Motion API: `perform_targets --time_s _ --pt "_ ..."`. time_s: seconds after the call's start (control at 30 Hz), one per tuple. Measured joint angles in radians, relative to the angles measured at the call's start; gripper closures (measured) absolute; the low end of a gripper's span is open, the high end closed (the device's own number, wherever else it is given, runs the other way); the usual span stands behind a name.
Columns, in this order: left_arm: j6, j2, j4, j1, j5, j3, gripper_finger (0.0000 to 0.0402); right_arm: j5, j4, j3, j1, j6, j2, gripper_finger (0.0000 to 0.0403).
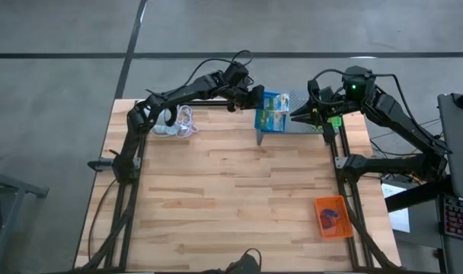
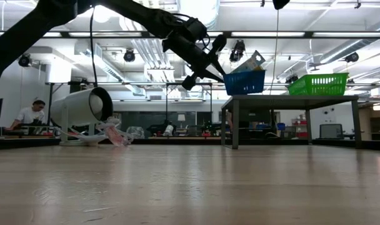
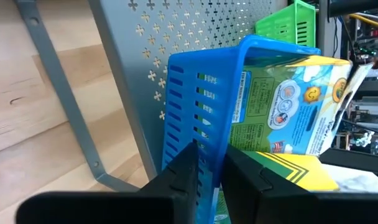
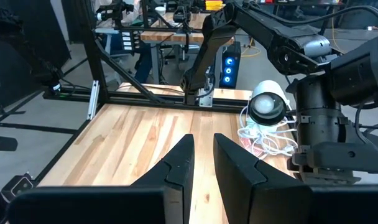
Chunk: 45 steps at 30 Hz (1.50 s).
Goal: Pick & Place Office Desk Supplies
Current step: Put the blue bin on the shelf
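Observation:
A blue tray stands on the grey perforated stand at the table's far edge. A green-and-white packet leans up out of the tray, over a yellow-and-green box. My left gripper is at the tray's left side, narrowly open, one finger outside the slatted wall and one inside. My right gripper hangs above the stand between the blue tray and a green tray, narrowly open with nothing between its fingers. My left gripper straddles the blue tray's slatted wall near its rim, coming slanting down from the table's left. I cannot tell whether the fingers touch the wall. The tray rests on the stand.
A white cylinder with a coiled cable lies at the far left. An orange tray holding red and blue items sits near the right edge. The wooden table's middle is bare.

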Motion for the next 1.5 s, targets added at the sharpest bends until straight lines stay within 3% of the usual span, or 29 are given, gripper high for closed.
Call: perform_targets --time_s 0.4,0.77,1.07,1.3,1.5 --pt "-0.025 0.0 -0.004 0.0 0.0 0.0 0.0337 0.0 0.0 0.0 0.0 0.0 0.0 0.0344" --pt "-0.025 0.0 0.005 0.0 0.0 0.0 0.0268 0.0 0.0 0.0 0.0 0.0 0.0 0.0344" --pt "-0.024 -0.004 0.016 0.005 0.025 0.0 0.0259 0.0 0.0 0.0 0.0 0.0 0.0 0.0344" --pt "0.092 -0.065 0.038 0.042 0.017 0.002 0.0259 0.0 0.0 0.0 0.0 0.0 0.0 0.0344" --pt "0.238 -0.161 0.027 0.051 -0.049 0.002 0.0259 0.0 0.0 0.0 0.0 0.0 0.0 0.0344"
